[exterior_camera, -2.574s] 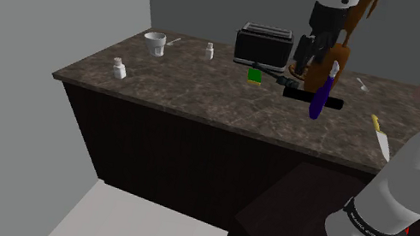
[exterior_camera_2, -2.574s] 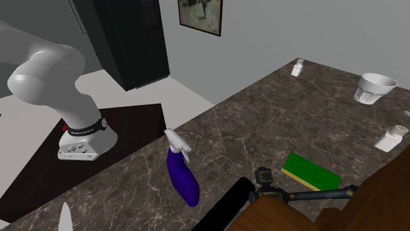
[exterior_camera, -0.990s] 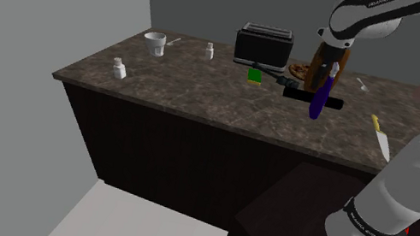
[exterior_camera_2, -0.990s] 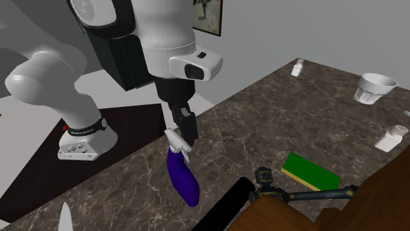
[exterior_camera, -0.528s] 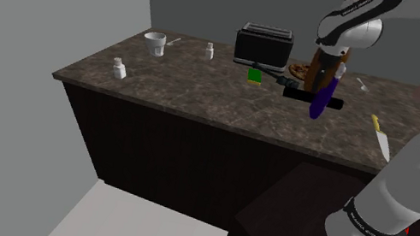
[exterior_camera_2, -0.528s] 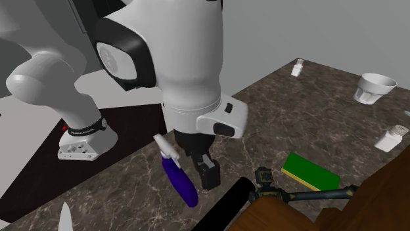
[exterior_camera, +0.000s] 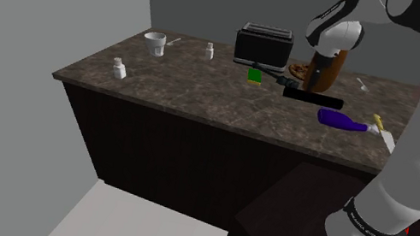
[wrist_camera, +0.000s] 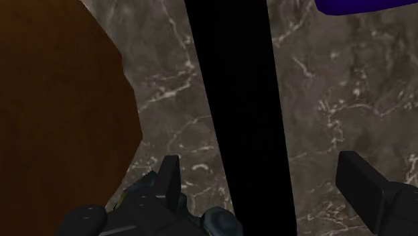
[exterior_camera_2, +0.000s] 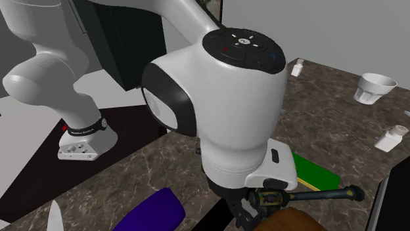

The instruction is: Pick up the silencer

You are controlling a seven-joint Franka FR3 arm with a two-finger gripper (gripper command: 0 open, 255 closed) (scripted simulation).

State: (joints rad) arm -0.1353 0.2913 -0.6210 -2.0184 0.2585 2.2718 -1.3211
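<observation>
Two black fingers (wrist_camera: 169, 175) wide apart on either side of the long black silencer (wrist_camera: 234, 100), clear of it.

The long black cylinder (wrist_camera: 238, 100) runs out of the wrist view at both ends! In the second exterior view the purple spray bottle (exterior_camera_2: 154, 213) is clipped by the bottom edge, and the bulky white arm (exterior_camera_2: 230, 111) blocks much of the dark marbled worktop (exterior_camera_2: 328, 98). The brown wooden shape (wrist_camera: 60, 100) is cut at the edge, can't tell what it is.
</observation>
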